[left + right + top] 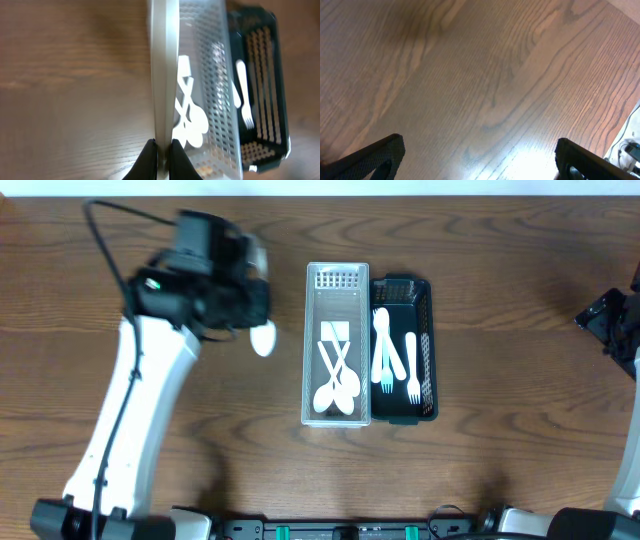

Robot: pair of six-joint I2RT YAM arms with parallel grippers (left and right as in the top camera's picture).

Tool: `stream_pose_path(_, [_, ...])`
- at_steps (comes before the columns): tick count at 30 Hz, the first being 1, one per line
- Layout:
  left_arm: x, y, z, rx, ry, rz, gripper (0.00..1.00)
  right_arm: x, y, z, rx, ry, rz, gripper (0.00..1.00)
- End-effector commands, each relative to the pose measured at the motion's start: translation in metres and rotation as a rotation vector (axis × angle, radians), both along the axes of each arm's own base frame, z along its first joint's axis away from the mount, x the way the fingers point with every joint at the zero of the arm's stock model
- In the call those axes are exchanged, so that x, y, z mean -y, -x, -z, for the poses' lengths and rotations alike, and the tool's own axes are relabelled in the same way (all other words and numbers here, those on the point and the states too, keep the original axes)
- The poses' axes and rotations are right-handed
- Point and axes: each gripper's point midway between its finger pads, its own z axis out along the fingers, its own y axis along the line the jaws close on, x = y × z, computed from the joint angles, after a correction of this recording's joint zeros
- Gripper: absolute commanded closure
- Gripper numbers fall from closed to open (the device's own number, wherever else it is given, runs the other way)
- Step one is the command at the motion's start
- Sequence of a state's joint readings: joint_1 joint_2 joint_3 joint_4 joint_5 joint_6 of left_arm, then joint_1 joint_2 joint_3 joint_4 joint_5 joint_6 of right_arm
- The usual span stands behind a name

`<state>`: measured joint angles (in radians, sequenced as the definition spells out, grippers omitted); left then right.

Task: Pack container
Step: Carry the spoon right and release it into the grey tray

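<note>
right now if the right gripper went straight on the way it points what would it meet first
The wooden table; nothing else shows ahead of the open right gripper, though depth is unclear.

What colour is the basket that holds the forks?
Black. The basket shows best in the overhead view.

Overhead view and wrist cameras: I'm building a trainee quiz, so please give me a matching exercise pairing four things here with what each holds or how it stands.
Column one:
1. clear container
2. black basket
3. left gripper
4. right gripper

Column two:
A. open above the bare tabletop
B. contains white forks
C. shut on a white spoon
D. contains crossed spoons

Pairs: 1-D, 2-B, 3-C, 4-A.
</note>
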<state>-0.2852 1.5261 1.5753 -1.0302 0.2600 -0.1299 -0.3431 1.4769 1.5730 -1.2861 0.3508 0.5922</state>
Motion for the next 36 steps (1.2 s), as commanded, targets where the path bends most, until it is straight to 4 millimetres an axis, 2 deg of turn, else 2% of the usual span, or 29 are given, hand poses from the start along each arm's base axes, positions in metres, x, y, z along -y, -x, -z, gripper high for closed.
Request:
stream_pose_path(1, [0.014, 0.004, 0.014, 0.004, -0.120, 0.036, 0.95, 0.003, 0.002, 0.001, -0.002, 0.002, 0.021, 0.01])
stream_pose_path(5, [0.032, 0.007, 0.036, -0.055, -0.143, -0.053, 0.94, 0.003, 0.002, 0.001, -0.002, 0.002, 0.021, 0.01])
stream_pose_path(9, [0.046, 0.003, 0.073, -0.152, -0.150, -0.113, 0.94, 0.003, 0.002, 0.001, -0.002, 0.002, 0.021, 0.01])
stream_pose_path(14, [0.069, 0.000, 0.119, -0.247, -0.161, -0.077, 0.94, 0.003, 0.002, 0.001, -0.002, 0.002, 0.021, 0.01])
stream_pose_path(21, [0.085, -0.011, 0.148, -0.252, -0.169, -0.056, 0.93, 0.003, 0.002, 0.001, -0.002, 0.002, 0.021, 0.01])
stream_pose_path(24, [0.089, -0.017, 0.156, -0.246, -0.166, -0.056, 0.83, 0.003, 0.002, 0.001, -0.002, 0.002, 0.021, 0.01])
stream_pose_path(25, [0.090, -0.018, 0.157, -0.242, -0.163, -0.055, 0.78, 0.003, 0.002, 0.001, -0.002, 0.002, 0.021, 0.01])
stream_pose_path(28, [0.091, -0.024, 0.152, -0.221, -0.150, -0.057, 0.71, 0.003, 0.002, 0.001, -0.002, 0.002, 0.021, 0.01])
stream_pose_path(29, [0.090, -0.027, 0.146, -0.209, -0.145, -0.055, 0.64, 0.003, 0.002, 0.001, -0.002, 0.002, 0.021, 0.01])
stream_pose_path(30, [0.089, -0.028, 0.139, -0.199, -0.141, -0.054, 0.59, 0.003, 0.002, 0.001, -0.002, 0.002, 0.021, 0.01])
stream_pose_path(33, [0.081, -0.029, 0.111, -0.177, -0.130, -0.062, 0.57, 0.003, 0.002, 0.001, -0.002, 0.002, 0.021, 0.01])
stream_pose_path(36, [0.063, -0.022, 0.074, -0.136, -0.132, -0.045, 0.54, 0.003, 0.002, 0.001, -0.002, 0.002, 0.021, 0.01])
